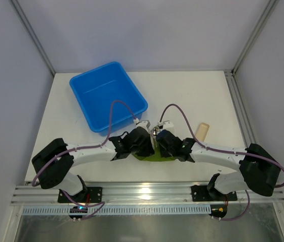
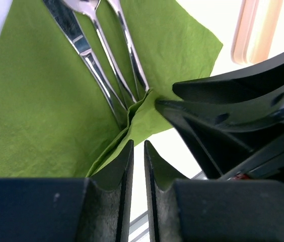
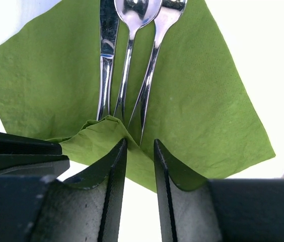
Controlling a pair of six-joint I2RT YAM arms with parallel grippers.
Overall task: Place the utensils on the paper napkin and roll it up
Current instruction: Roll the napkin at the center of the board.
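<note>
white table [image 1: 192, 96], utensils [image 3: 127, 65] cropped on napkin [image 3: 41, 80], left gripper [image 2: 138, 148], right gripper [image 3: 140, 146] both ajar

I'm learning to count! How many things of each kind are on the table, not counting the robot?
silver utensils: 3
green napkin: 1
blue bin: 1
beige cylinder: 1
Total: 6

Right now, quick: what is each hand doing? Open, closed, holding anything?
Left hand: slightly open, gripping nothing; the napkin fold lies just ahead of it.
Right hand: open, gripping nothing.
</note>
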